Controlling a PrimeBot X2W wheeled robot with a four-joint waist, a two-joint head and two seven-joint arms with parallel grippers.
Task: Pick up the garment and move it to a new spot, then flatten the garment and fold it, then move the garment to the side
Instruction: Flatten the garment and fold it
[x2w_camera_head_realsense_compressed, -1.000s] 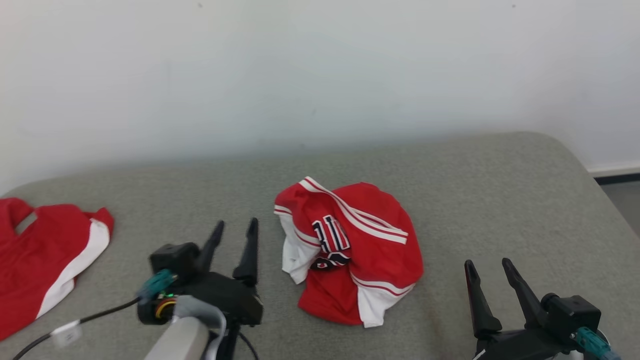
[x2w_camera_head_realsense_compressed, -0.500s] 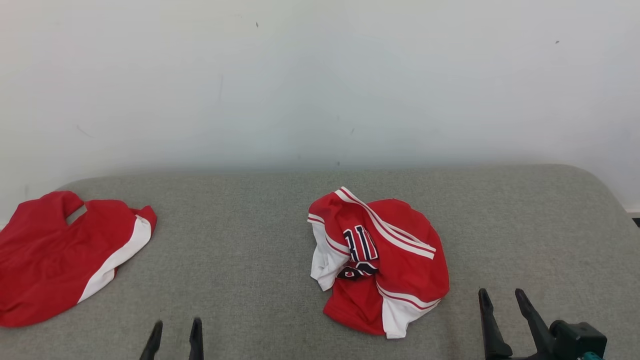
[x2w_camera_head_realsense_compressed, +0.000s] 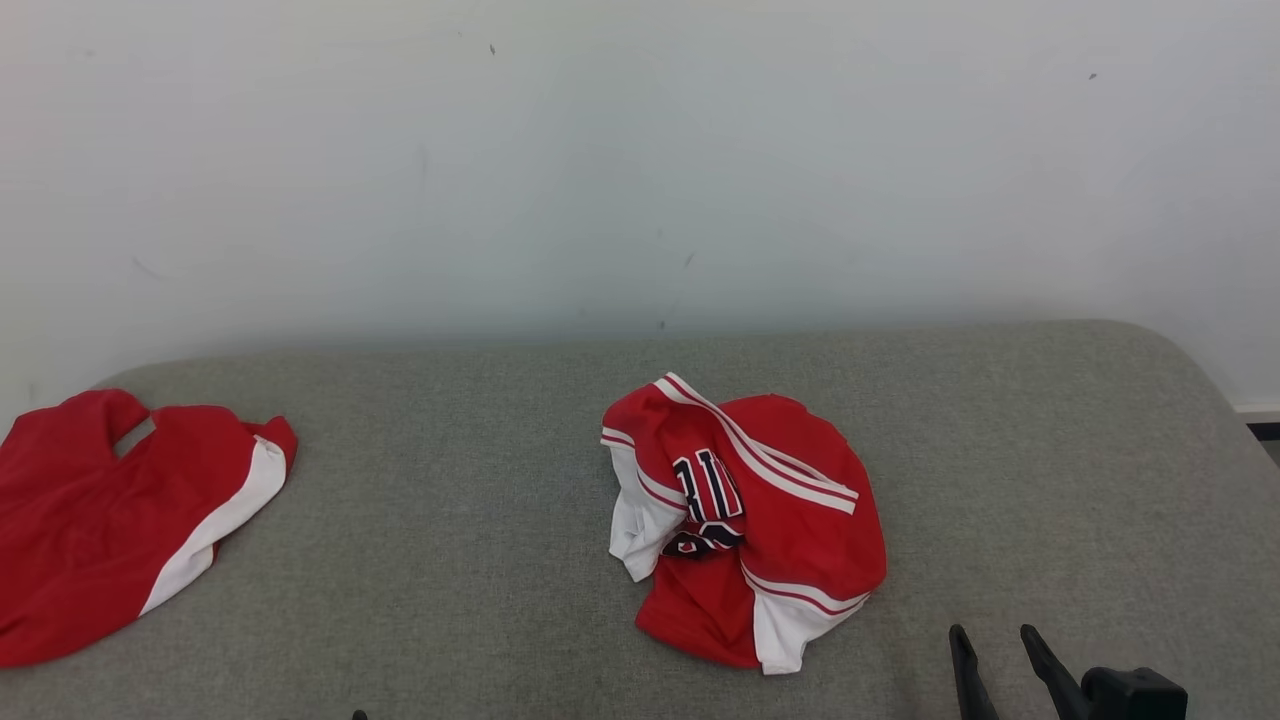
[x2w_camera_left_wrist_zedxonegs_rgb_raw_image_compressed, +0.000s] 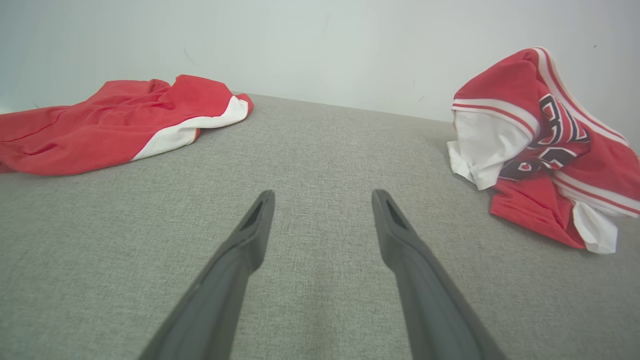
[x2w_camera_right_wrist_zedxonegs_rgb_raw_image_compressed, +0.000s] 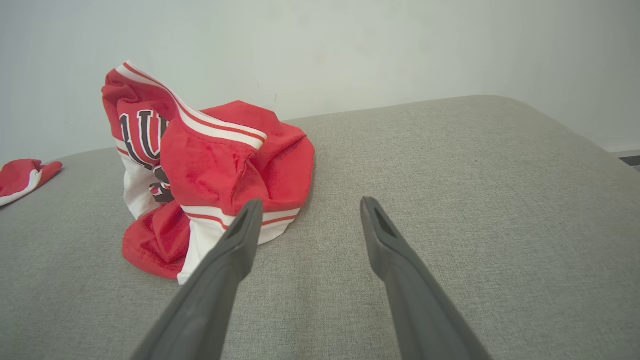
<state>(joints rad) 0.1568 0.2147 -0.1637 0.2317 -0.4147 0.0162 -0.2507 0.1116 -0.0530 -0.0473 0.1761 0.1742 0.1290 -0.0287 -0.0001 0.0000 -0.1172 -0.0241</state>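
Observation:
A crumpled red jersey (x2w_camera_head_realsense_compressed: 745, 525) with white stripes and dark lettering lies bunched at the middle of the grey padded table (x2w_camera_head_realsense_compressed: 450, 560). The left wrist view has the jersey (x2w_camera_left_wrist_zedxonegs_rgb_raw_image_compressed: 545, 145) at its right, and the right wrist view has the jersey (x2w_camera_right_wrist_zedxonegs_rgb_raw_image_compressed: 200, 175) left of centre. My right gripper (x2w_camera_head_realsense_compressed: 993, 645) stands open at the bottom right, a little right of the jersey and near the table's front. In its own view the right gripper (x2w_camera_right_wrist_zedxonegs_rgb_raw_image_compressed: 309, 207) holds nothing. My left gripper (x2w_camera_left_wrist_zedxonegs_rgb_raw_image_compressed: 321, 197) is open and empty over bare grey cloth, left of the jersey.
A second red garment (x2w_camera_head_realsense_compressed: 110, 520) with a white side panel lies spread at the table's left end, also at the upper left as the red garment (x2w_camera_left_wrist_zedxonegs_rgb_raw_image_compressed: 115, 122) of the left wrist view. A pale wall (x2w_camera_head_realsense_compressed: 640, 160) runs behind the table. The table's right end (x2w_camera_head_realsense_compressed: 1190, 400) is rounded.
The head camera tilted up, so the whole picture shifted. Both grippers dropped toward the bottom edge; the left one has nearly left the head view. The jersey lies as before.

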